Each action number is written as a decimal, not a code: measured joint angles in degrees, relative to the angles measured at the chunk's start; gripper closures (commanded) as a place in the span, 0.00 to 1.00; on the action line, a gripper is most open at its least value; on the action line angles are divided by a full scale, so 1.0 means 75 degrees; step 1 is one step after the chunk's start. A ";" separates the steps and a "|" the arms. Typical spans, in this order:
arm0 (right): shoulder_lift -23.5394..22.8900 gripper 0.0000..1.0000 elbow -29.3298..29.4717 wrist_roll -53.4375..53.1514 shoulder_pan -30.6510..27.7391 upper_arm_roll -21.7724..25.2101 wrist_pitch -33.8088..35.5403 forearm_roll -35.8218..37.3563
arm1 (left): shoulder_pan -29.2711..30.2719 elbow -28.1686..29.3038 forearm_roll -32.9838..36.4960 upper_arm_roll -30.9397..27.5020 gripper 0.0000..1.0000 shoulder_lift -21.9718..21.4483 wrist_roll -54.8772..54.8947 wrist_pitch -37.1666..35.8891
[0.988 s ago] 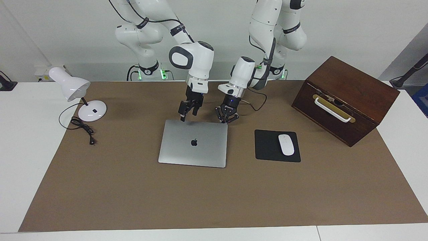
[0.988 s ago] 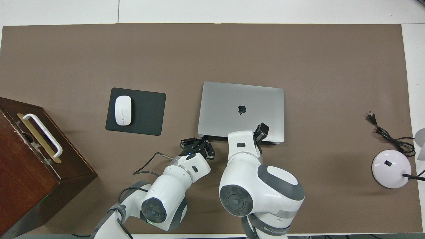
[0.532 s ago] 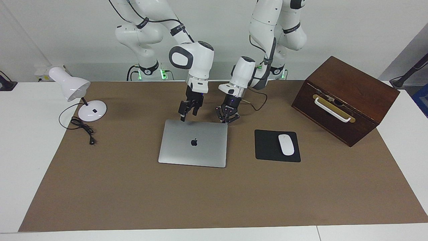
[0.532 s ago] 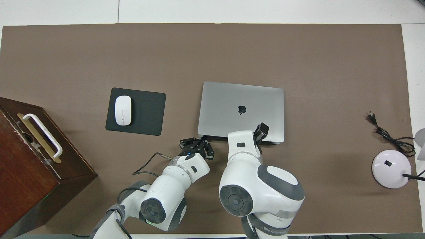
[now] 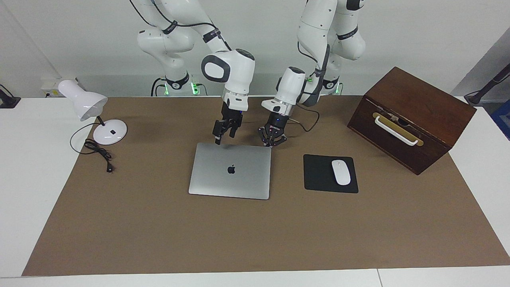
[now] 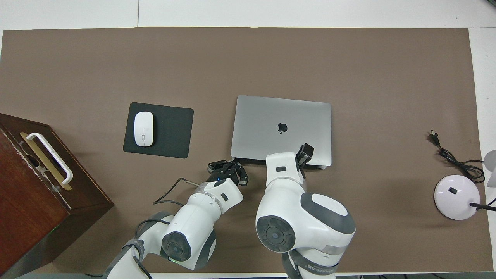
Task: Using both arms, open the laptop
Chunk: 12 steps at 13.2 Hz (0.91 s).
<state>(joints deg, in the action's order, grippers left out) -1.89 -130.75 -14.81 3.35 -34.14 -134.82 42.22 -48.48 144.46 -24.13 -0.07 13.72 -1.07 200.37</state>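
While the laptop (image 5: 230,170) lies partly open mid-table beside the mouse pad (image 5: 330,173), both claws sit at its robot-side edge: left gripper (image 5: 272,144), fingertips pinched shut and holding nothing, at one corner; right gripper (image 5: 221,137) over the other, fingers unreadable. Risk, as I judge it: a closed tip skidding off the thin lid, shoving the laptop instead.

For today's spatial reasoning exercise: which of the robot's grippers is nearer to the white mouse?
Left. The left gripper is at the laptop corner nearest the mouse; the right gripper is over the laptop's other robot-side corner.
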 measured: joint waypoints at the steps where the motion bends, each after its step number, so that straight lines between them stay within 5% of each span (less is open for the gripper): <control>1: 0.0000 0.00 0.0000 0.0000 0.0000 0.0000 0.0000 0.0000 | 0.0004 -0.0001 -0.0014 -0.0005 1.00 -0.0014 0.0000 0.0002; 12: 0.0000 0.00 0.0002 0.0000 0.0000 0.0000 0.0000 0.0000 | 0.0198 -0.0235 -0.0054 -0.0032 1.00 -0.0030 0.0000 0.0017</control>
<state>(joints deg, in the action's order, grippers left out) -1.89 -130.73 -14.81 3.35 -34.14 -134.82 42.22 -47.00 142.69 -24.53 -0.31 13.50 -1.07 200.49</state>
